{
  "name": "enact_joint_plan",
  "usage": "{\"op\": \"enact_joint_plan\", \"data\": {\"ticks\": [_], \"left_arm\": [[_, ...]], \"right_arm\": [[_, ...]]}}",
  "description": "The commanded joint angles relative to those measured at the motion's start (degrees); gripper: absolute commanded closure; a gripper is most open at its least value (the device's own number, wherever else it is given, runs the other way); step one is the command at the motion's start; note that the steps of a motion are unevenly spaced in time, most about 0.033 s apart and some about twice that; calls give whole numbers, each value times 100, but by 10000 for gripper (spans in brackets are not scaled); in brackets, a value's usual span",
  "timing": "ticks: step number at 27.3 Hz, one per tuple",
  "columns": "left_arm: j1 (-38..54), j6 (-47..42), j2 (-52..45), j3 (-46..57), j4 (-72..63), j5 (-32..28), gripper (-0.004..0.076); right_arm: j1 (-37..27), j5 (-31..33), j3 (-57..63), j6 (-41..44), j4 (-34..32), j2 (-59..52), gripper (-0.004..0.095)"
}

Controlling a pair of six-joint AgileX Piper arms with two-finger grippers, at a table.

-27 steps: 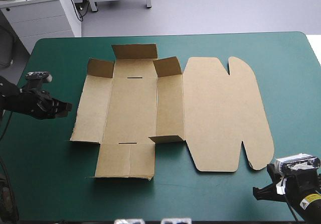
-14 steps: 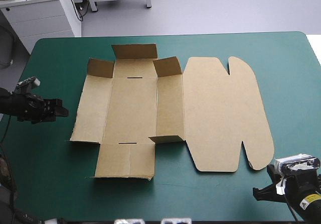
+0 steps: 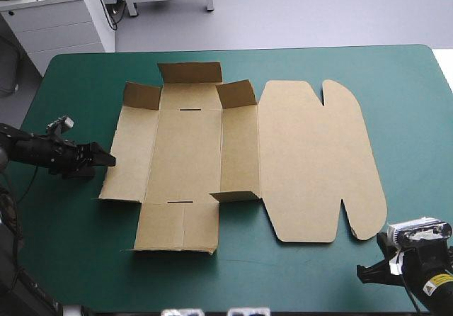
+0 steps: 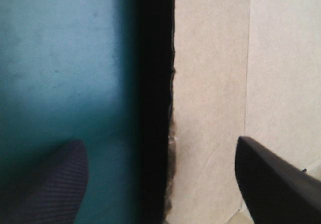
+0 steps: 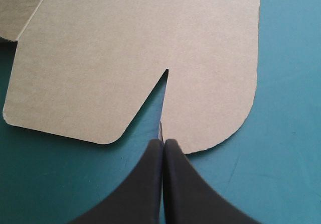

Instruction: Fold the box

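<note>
We are at the very start. The brown box (image 3: 185, 153) lies as a cut sheet, flat on the middle of the teal-green cover (image 3: 71, 259), with its lid panel (image 3: 315, 160) spread flat to the right. Only the small flaps (image 3: 190, 71) at the far end and one corner flap (image 3: 235, 196) toward the near side stand up a little; no wall is raised or tucked.

Our left gripper (image 4: 158, 141) is low at the sheet's left edge, its black fingers spread apart with that edge lined up between them, gripping nothing. Our right gripper (image 5: 163, 142) is pressed closed and empty, just off the lid's near right corner, pointing at the notch.

As we judge it, every wall is left to raise and tuck, and the left side panel (image 3: 131, 153) looks to come first.
</note>
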Motion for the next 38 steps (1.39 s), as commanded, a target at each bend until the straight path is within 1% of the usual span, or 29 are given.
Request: {"op": "enact_joint_plan", "data": {"ticks": [1, 10, 12, 13, 15, 18, 19, 21, 22, 25, 28, 31, 32, 33, 35, 38], "left_arm": [[-239, 57, -78, -156, -340, 513, 140], [-1012, 91, 234, -156, -301, 570, 141], [-1052, 92, 243, -156, -283, 570, 158], [-1052, 74, 243, -156, -283, 570, 188], [-1042, -54, 243, -156, -235, 570, 283], [-1031, -78, 243, -156, -197, 570, 490], [-1031, -78, 243, -156, -197, 570, 584], [-1031, 56, 243, -156, -208, 570, 703], [-1031, 240, 243, -156, -235, 570, 727], [-1031, 332, 243, -156, -355, 558, 731], [-1031, 321, 243, -156, -533, 316, 731], [-1094, 320, 243, -156, -536, 316, 731], [-1164, 420, 243, -167, -658, 475, 731], [-1205, 552, 231, -212, -740, 573, 731], [-1342, 615, 155, -318, -731, 561, 731], [-1753, 559, -72, -855, -328, 552, 731]], "right_arm": [[25, -330, -164, -52, 11, 62, 922], [25, -342, -164, -41, 18, 62, 922], [25, -342, -164, -41, 18, 62, 922], [25, -342, -164, -41, 18, 62, 922], [25, -329, -164, -41, 18, 62, 922], [25, -329, -164, -41, 18, 62, 922], [25, -329, -164, -41, 18, 62, 922], [25, -329, -164, -41, 18, 62, 922], [25, -329, -164, -41, 18, 62, 922], [25, -339, -164, -41, 18, 62, 922], [25, -329, -164, -41, 18, 62, 922], [25, -329, -164, -41, 18, 62, 922], [25, -329, -164, -41, 18, 62, 922], [25, -329, -164, -41, 18, 62, 922], [25, -329, -164, -41, 18, 62, 922], [25, -329, -164, -41, 18, 62, 922]]}}
